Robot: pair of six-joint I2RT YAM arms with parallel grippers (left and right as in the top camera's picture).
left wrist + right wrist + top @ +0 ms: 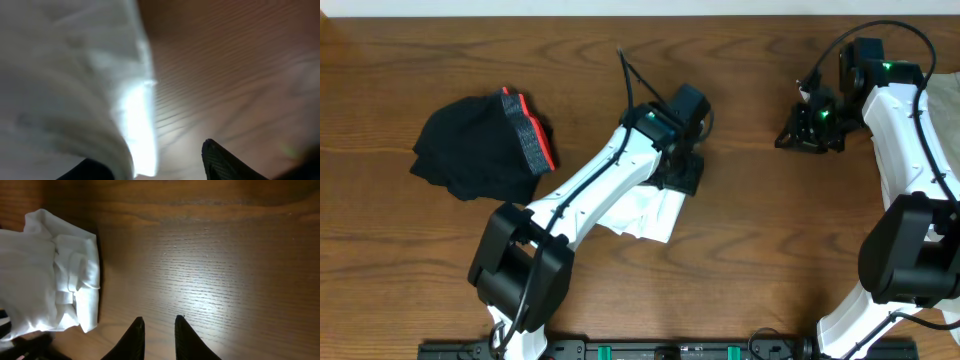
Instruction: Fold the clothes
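Left fingers (pixel 226 161), unseen overhead, beside cloth (pixel 65 75)

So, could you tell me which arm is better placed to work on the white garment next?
Left, probably. The left gripper sits right over the white garment, while the right gripper hangs above bare table, apart from it.

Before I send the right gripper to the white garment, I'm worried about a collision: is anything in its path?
Yes: the left gripper sits over the white garment on the side facing the right gripper; otherwise only bare table lies between.
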